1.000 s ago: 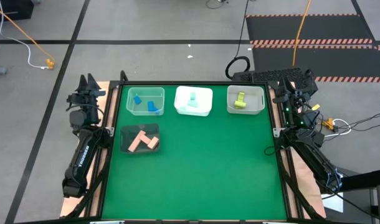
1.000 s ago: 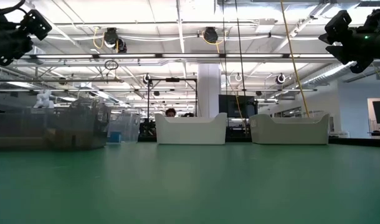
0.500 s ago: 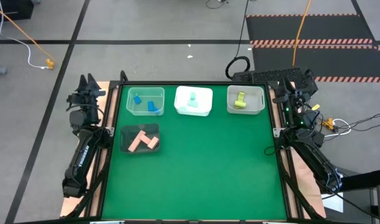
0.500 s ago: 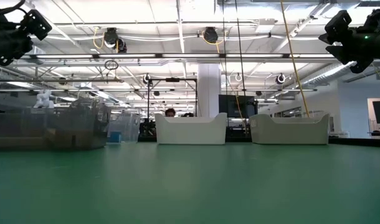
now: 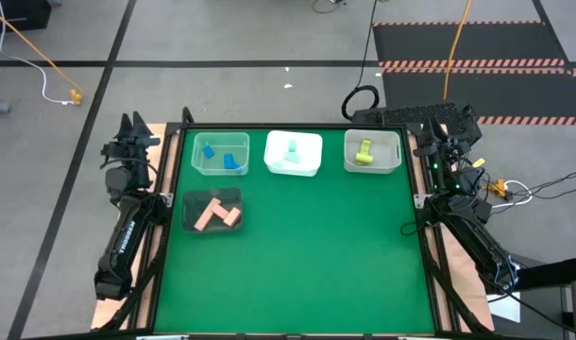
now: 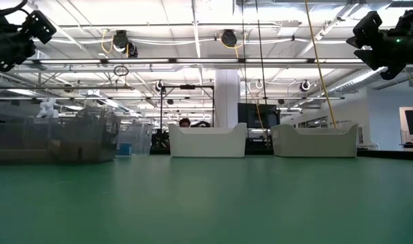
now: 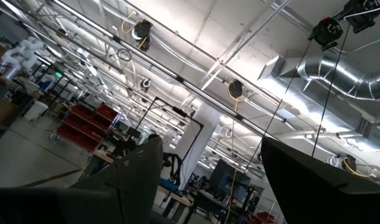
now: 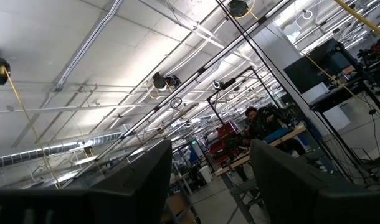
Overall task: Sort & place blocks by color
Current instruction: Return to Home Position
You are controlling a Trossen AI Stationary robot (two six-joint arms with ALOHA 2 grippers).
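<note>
Bins [image 5: 268, 151] of blocks [image 5: 212, 215] sit on the green table [image 5: 297, 264] in a bright room. The left gripper [image 7: 209, 149] and right gripper [image 8: 210, 149] hang open and empty at its far corners.

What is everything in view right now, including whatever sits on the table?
blue blocks: at least two, blue, in clear bin, back left.
mint blocks: count unclear, pale green, in white bin, back centre.
yellow-green blocks: count unclear, in right bin, back right.
pink blocks: about three, salmon, in dark bin, left side.
table: one, green.
person: one, far behind table.
left pincer: one, dark, open, beyond table's left edge.
right pincer: one, dark, open, beyond right edge.
</note>
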